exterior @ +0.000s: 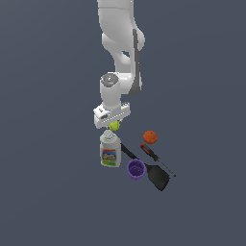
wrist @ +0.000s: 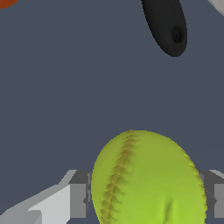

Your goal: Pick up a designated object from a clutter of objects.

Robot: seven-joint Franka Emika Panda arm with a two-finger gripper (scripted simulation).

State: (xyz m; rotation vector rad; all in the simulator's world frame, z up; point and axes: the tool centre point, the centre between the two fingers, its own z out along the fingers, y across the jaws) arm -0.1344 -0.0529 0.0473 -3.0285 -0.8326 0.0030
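Observation:
The yellow-green ball (exterior: pixel 114 126) sits directly under my gripper (exterior: pixel 113 126), just behind the white bottle's cap. In the wrist view the ball (wrist: pixel 148 179) fills the space between my two grey fingers (wrist: pixel 78 200), which stand on both sides of it and press against it. The gripper is shut on the ball. The rest of the clutter lies near it: the white bottle with a colourful label (exterior: pixel 110 152), the orange ball (exterior: pixel 150 137), the purple cup (exterior: pixel 136 169), the black spatula (exterior: pixel 153 174) and the red-handled screwdriver (exterior: pixel 154 156).
In the wrist view the spatula's black handle end (wrist: pixel 168 26) and an edge of the orange ball (wrist: pixel 6 2) show beyond the held ball. All things lie on a plain dark grey floor (exterior: pixel 48 168).

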